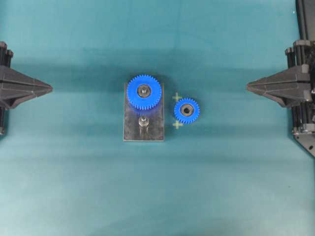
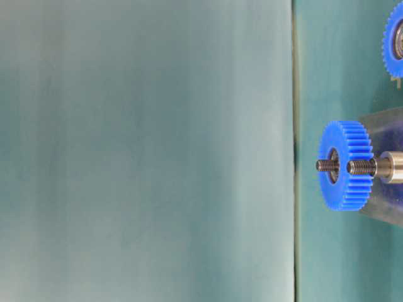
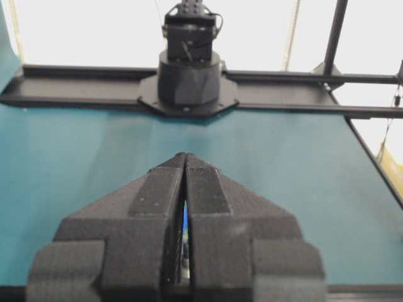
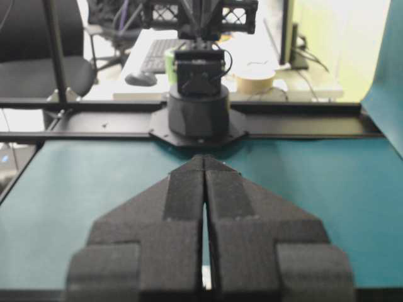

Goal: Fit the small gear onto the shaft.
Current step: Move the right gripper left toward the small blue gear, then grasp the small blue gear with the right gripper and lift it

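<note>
Fingers: I see left gripper [image 1: 50, 89] and right gripper [image 1: 247, 87] both pressed together, holding nothing | small gear [image 1: 186, 110] flat on bench [image 1: 74, 172], just right of plate [image 1: 132, 129] | shaft [image 1: 143, 121] bare

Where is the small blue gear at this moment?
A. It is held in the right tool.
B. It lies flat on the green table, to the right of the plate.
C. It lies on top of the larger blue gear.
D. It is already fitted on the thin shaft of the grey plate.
B. In the overhead view the small gear lies on the table right of the grey plate, while the shaft stands bare and the right tool is shut and empty.
</note>
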### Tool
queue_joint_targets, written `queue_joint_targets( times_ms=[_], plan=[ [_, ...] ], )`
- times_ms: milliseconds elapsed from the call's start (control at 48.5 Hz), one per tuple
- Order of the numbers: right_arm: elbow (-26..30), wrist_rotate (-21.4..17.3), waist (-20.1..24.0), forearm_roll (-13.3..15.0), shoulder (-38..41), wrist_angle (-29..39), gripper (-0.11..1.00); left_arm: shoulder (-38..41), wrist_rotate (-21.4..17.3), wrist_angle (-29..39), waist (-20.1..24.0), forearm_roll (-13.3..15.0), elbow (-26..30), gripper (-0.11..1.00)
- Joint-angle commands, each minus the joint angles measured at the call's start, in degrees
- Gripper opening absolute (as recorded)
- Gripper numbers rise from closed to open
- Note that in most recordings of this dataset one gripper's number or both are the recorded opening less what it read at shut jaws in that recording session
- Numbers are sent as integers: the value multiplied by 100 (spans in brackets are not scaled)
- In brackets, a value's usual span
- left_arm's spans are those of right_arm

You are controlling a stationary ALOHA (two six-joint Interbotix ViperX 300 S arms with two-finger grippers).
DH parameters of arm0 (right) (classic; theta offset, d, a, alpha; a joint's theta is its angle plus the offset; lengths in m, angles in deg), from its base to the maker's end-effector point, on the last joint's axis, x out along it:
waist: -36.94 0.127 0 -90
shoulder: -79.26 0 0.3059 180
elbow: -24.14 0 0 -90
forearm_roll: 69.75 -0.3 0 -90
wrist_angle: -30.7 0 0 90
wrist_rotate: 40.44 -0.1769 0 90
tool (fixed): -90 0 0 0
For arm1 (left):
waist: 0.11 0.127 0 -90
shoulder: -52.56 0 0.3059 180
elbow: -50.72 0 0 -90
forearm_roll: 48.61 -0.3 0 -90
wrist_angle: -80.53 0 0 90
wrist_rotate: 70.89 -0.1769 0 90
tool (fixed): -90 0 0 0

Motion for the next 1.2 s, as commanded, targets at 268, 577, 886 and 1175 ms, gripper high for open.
queue_joint_targets(
  times_ms=[268,577,886,1175],
  plan=[
    [26,-589,-220,-861,-123,1354,1,255,422,686,-70,-62,369,0],
    [853,-800,-703,-861,1099,3357,1,1371,202,1327,-35,-62,932,0],
    [1705,-800,-729,-826,2716,4263,1,1890,167,1679,-44,-62,1072,0],
    [2558,-747,-861,-817,4219,4509,7,1969,185,1819,-79,-62,1204,0]
  ],
)
